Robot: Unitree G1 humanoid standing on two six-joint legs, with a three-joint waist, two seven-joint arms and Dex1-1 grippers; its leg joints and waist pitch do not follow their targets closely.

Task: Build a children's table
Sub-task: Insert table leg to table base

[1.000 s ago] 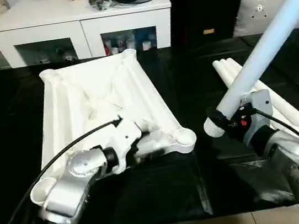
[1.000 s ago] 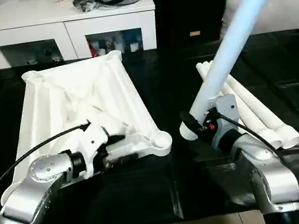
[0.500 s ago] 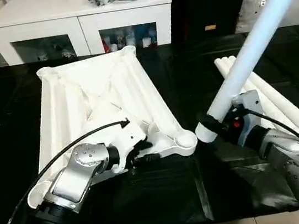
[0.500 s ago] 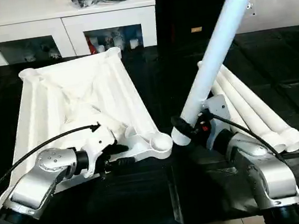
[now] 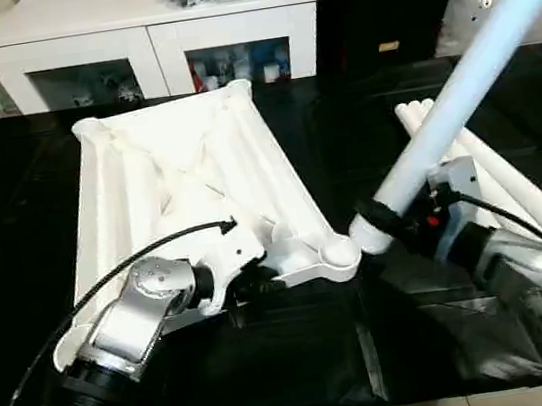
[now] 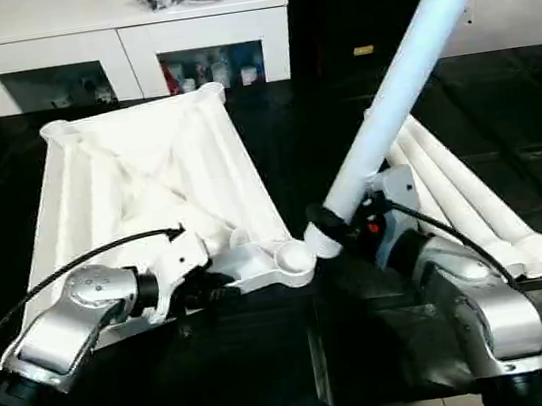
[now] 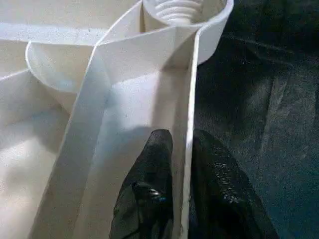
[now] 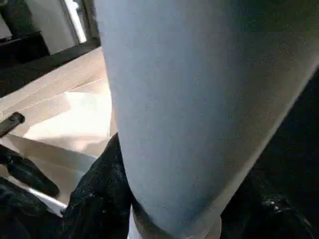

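Observation:
The white tabletop (image 5: 186, 174) lies upside down on the black surface, X ribs up. My left gripper (image 7: 182, 137) is shut on its near edge wall, one black finger (image 7: 154, 164) inside the wall and one outside, just short of the near right corner socket (image 5: 339, 252). My right gripper (image 5: 386, 219) is shut on a long white leg (image 5: 465, 75) that leans up to the right. The leg's lower end (image 6: 319, 242) hangs just right of that socket, close above it. The threaded core of the socket (image 7: 174, 7) shows in the left wrist view.
Other white legs (image 6: 458, 202) lie side by side on the black surface (image 5: 303, 360) at the right, under my right arm. A white cabinet (image 5: 147, 39) with glass doors stands behind the tabletop. A pale cushion (image 5: 486, 11) is at the back right.
My left gripper has closed on the tabletop's near edge wall. My right arm has carried the leg's lower end left, up to the near right corner socket.

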